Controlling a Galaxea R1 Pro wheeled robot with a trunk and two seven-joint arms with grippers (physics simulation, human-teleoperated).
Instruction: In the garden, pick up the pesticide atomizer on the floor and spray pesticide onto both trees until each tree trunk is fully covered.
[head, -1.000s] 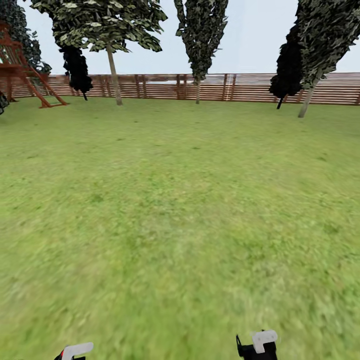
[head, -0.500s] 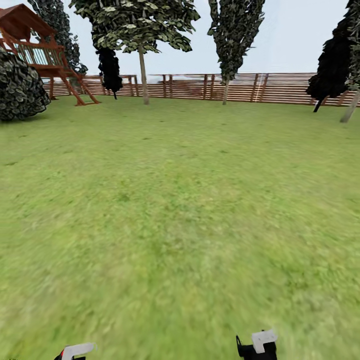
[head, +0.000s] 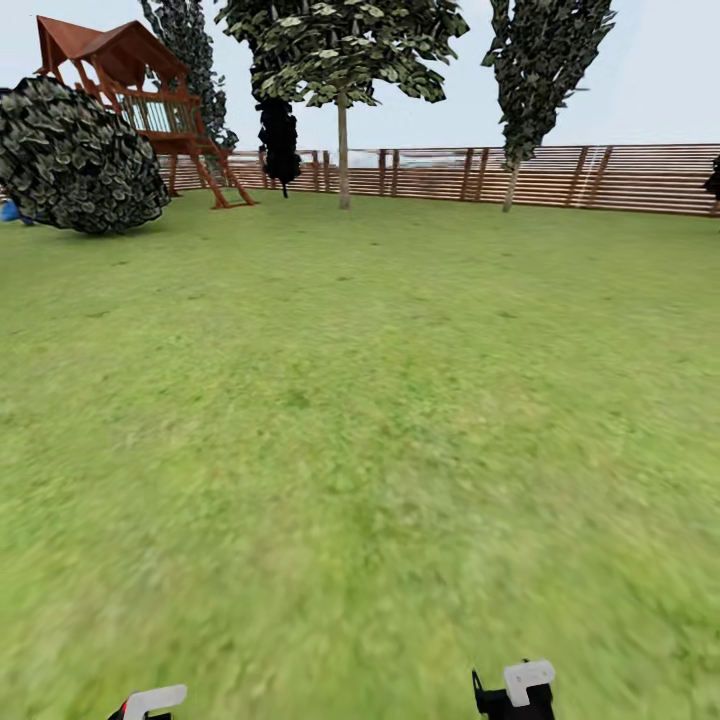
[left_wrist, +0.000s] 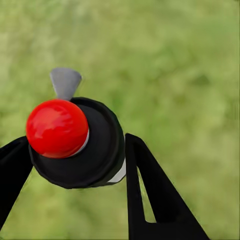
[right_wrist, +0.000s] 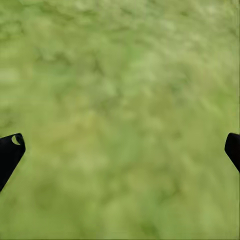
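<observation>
While the left gripper shows in the left wrist view with its two black fingers closed against the sides of the pesticide atomizer, that bottle sits clamped between them, its black top and glossy red knob facing the camera and a grey nozzle tab projecting from its far edge over blurred grass. Right gripper: jaws spread wide, one dark fingertip at each side margin of the right wrist view, nothing between them but lawn. Head view: a white and black part of the left arm lies at 7 o'clock on the bottom edge, with a trace of red beside it; a matching white and black part of the right arm lies at 5 o'clock. Green lawn of the garden runs from these outward to a brown slatted fence across the 12 to 2 o'clock band. Against the fence stand two trees with pale trunks, one broad-crowned at 12 o'clock and one narrower at 1 o'clock. A slim black-foliage tree stands just beside the first. At 10 to 11 o'clock: a round dark shrub in front of a red-brown wooden play tower
</observation>
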